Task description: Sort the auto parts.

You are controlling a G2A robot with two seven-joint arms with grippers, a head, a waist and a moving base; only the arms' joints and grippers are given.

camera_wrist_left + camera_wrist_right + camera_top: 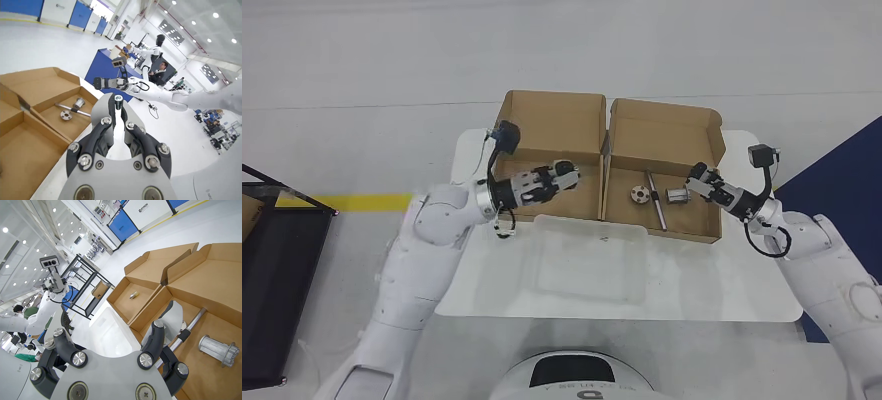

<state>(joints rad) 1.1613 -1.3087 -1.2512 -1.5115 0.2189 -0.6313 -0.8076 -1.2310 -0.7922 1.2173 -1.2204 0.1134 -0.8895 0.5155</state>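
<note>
Left gripper (117,108) pinching bolt (118,102) at the very tips, right gripper (699,179) spread; thin hold, bolt may slip and miss box (28,151)

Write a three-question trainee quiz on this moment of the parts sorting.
1. True or false: the right-hand box holds three parts.
2. What do the jaws of the left gripper hold? A) a spring B) a bolt C) a hose
3. Fill in: the jaws of the right gripper are ____.
Key: 1 true; 2 B; 3 open.
</note>
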